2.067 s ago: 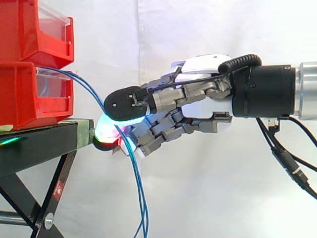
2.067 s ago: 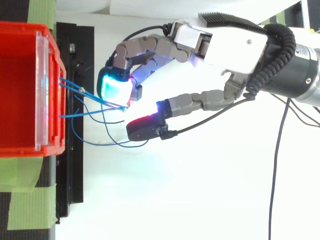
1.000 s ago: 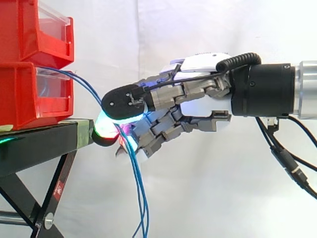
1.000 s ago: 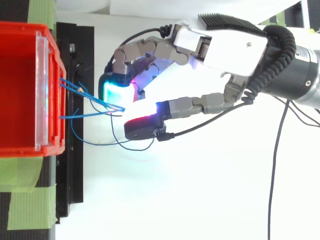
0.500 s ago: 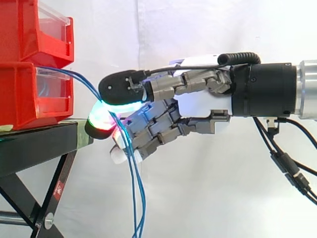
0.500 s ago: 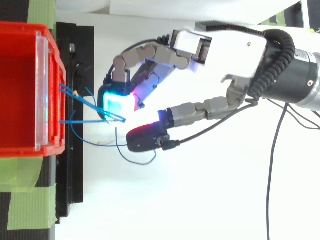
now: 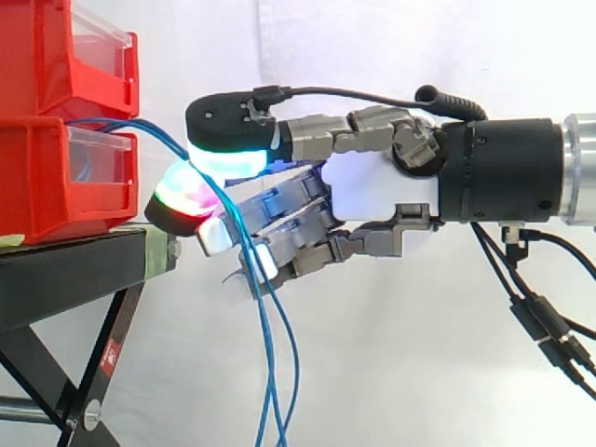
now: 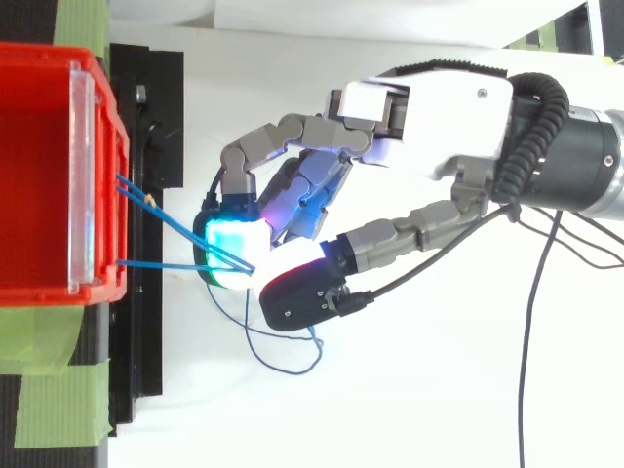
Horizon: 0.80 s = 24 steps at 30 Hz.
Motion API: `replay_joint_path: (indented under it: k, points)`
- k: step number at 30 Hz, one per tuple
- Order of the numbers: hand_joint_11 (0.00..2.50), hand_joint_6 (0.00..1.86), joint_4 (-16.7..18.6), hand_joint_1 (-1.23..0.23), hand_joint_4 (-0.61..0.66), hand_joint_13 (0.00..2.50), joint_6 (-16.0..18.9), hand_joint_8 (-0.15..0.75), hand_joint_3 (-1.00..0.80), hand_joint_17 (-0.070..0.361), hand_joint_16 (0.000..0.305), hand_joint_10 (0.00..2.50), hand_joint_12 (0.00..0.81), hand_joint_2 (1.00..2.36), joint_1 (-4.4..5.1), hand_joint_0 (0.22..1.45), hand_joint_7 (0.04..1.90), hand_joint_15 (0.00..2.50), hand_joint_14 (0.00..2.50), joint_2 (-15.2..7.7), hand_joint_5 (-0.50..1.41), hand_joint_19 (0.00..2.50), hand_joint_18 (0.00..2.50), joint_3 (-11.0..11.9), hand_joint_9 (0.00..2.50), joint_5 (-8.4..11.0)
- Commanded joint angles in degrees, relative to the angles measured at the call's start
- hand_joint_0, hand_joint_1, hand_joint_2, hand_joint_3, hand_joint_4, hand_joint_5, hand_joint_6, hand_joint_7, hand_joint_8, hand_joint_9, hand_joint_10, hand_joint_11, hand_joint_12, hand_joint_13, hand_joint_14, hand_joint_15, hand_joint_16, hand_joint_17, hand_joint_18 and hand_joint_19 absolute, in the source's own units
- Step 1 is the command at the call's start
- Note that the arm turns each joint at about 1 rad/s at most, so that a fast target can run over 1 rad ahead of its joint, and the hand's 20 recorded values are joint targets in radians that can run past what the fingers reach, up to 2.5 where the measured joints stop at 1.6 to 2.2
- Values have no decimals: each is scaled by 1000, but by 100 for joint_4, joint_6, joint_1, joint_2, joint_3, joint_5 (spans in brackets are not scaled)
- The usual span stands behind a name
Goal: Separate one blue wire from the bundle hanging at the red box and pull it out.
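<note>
As I watch from beside the stand, the hand (image 7: 372, 200) comes in from three o'clock and points toward nine o'clock, at the stacked bins. Its thumb pad (image 7: 228, 149), glowing green and cyan, sits at twelve o'clock of a finger pad (image 7: 182, 205) lit red and green. The two close on each other, with the blue wires (image 8: 156, 263) nipped between them. The remaining fingers are half curled at six o'clock of that pinch, and the strands run down in front of them. The wires leave the front of the lower red bin (image 7: 42, 182), arch over toward three o'clock, pass through the pinch and then hang toward six o'clock, off the bottom of the side view. From above, three strands fan out of the bin and meet in a point at the glowing pads, with a slack loop at six o'clock of them. The upper red bin (image 7: 56, 56) rests on the lower one, both on the black stand (image 7: 65, 270).
</note>
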Motion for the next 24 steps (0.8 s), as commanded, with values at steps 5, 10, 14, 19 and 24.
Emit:
replay_joint_path:
  k: [5,10,14,19,24]
  points:
    - [670,889,-339,-748,81,1286,588,364,35,136,60,16,462,1021,-19,581,1284,704,21,1,-151,502,629,4,893,-27]
    - [658,888,-357,-749,85,1154,729,367,33,140,62,15,489,1020,-19,579,1282,631,22,1,-151,500,610,4,851,-27]
    - [556,889,-348,-748,100,1032,799,370,32,143,64,12,523,1019,-2,575,1278,451,17,1,-150,463,611,4,746,-27]
    - [490,889,-348,-744,113,948,835,374,21,148,66,10,565,1016,7,574,1271,323,11,-7,-149,429,610,4,686,-27]
    - [454,889,-366,-736,134,1232,1116,382,14,148,66,10,545,1016,-2,574,1275,433,15,1,-151,402,628,-4,672,-27]
